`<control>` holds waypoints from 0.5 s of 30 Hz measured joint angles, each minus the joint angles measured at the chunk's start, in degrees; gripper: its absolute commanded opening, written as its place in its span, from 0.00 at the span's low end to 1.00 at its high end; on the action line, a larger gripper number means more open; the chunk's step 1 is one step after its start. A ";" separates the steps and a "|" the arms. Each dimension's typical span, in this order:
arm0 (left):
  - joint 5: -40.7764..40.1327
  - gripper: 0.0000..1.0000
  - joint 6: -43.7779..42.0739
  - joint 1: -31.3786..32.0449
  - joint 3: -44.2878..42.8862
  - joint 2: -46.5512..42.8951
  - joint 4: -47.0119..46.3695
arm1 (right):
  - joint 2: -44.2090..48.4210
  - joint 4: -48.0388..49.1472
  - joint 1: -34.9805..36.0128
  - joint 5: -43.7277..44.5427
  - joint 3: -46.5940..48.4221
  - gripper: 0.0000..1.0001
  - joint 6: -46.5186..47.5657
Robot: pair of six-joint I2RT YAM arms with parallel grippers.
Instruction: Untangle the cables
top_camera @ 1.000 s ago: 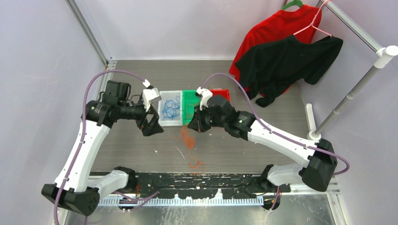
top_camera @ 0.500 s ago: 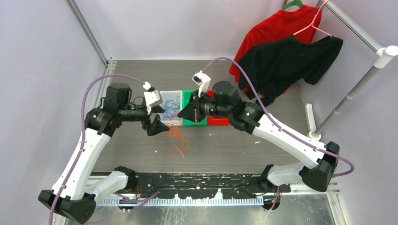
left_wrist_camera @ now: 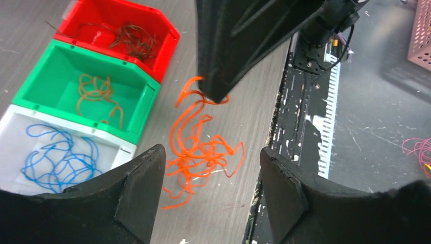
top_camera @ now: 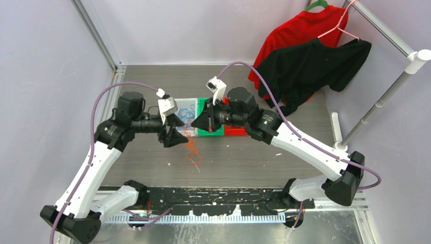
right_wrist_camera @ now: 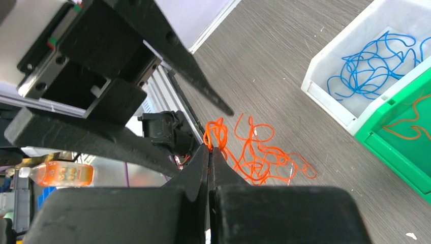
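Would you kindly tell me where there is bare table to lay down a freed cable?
Bare table lies behind the bins, up to the back wall, and near the front rail right of the orange cables. Crowded: between left gripper and right gripper.

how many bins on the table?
3, side by side in one row: white bin at one end, green bin in the middle, red bin at the other end.

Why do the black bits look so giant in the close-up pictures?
Left wrist view: the black fingers of the left hand sit by the lens, so they loom huge; the thin tangled orange cables look sharp. Right wrist view: same for the right hand, cables crisp. Top view: even light, no glare.
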State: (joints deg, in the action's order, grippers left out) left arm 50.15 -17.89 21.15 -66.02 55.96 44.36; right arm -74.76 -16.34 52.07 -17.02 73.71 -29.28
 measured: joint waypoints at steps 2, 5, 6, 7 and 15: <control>-0.55 0.59 2.36 1.09 2.32 -1.46 -1.51 | -0.31 0.00 0.00 0.31 0.02 0.01 -0.07; -3.17 0.52 5.31 2.08 4.92 -2.43 -3.93 | -1.03 -0.02 0.00 0.48 0.02 0.01 -0.33; -4.44 0.50 6.08 2.25 5.42 -2.40 -4.63 | -1.14 -0.04 0.00 0.52 0.02 0.01 -0.44; -5.75 0.49 7.10 2.32 5.66 -2.21 -5.16 | -1.16 -0.09 0.00 0.66 0.02 0.01 -0.50; -8.74 0.65 16.96 2.38 7.10 -1.09 -9.86 | -0.98 1.20 0.00 1.36 -0.70 0.01 -1.81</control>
State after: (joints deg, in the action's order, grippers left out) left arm 41.41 -0.93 23.53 -58.92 54.87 34.50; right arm -75.75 -15.14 52.07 -15.66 73.01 -31.09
